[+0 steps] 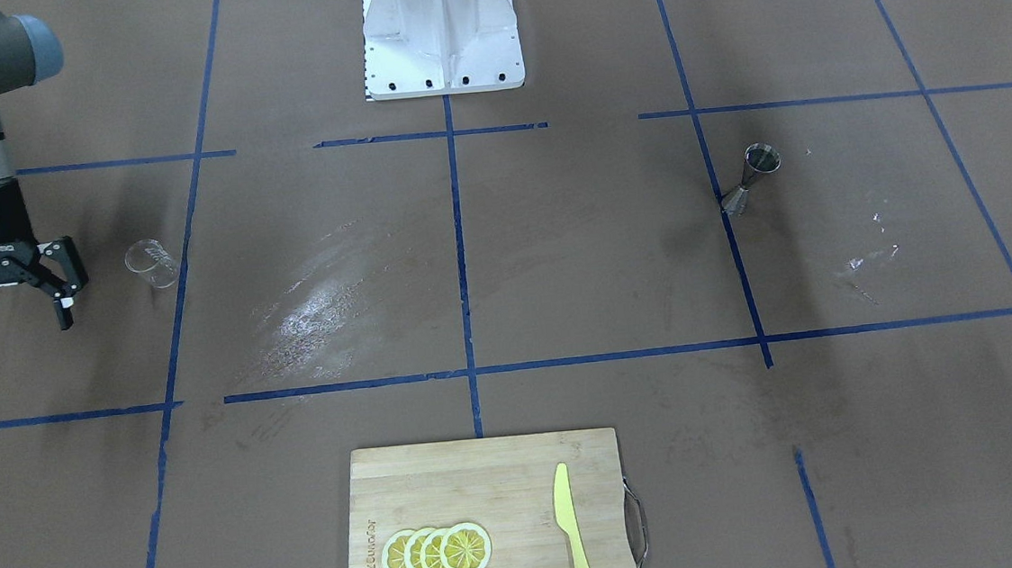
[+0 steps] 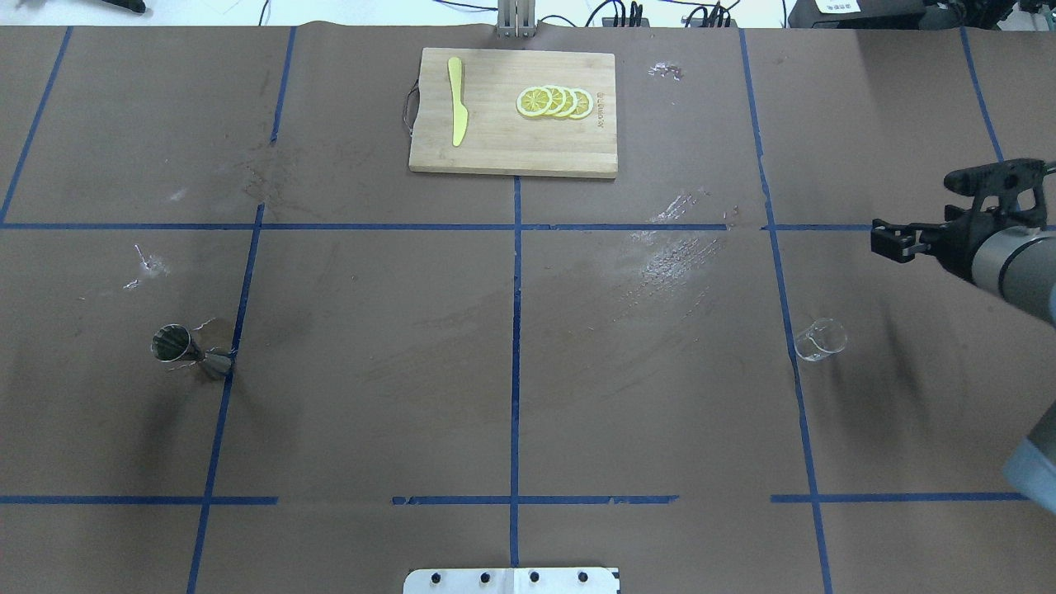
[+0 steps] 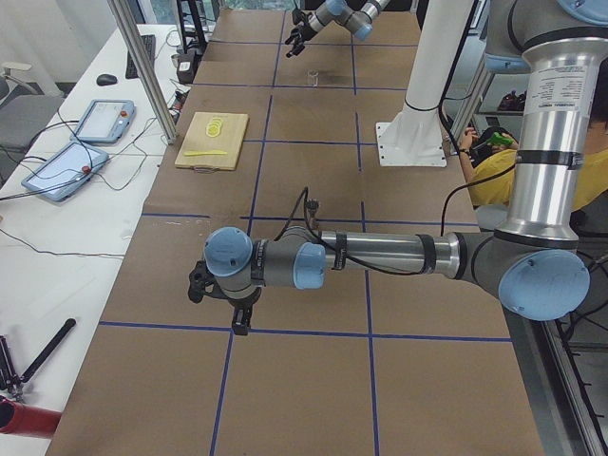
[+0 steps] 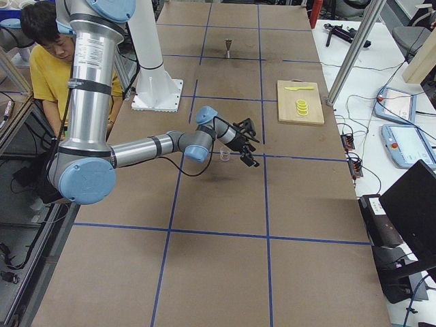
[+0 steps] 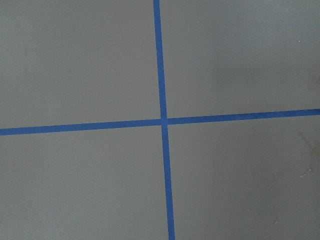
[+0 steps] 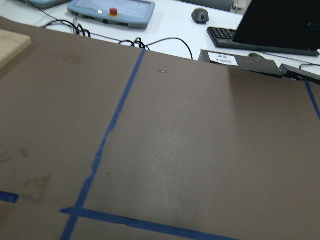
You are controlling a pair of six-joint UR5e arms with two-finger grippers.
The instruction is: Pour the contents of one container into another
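The clear glass tumbler (image 1: 152,262) (image 2: 819,339) stands upright on the brown paper on the robot's right side. My right gripper (image 1: 17,327) (image 2: 889,239) hangs open above the table beside it, apart from it, with nothing between its fingers. The steel hourglass jigger (image 1: 751,178) (image 2: 186,351) stands alone on a blue tape line far across on the left side. My left gripper (image 3: 220,309) shows only in the exterior left view, low over the near part of the table; it is open. The left wrist view shows only paper and tape.
A bamboo cutting board (image 1: 449,478) (image 2: 495,153) lies at the operators' edge with several lemon slices (image 1: 437,553) and a yellow plastic knife (image 1: 572,532). The white robot base (image 1: 441,32) sits at the opposite edge. Tablets and cables lie off the table.
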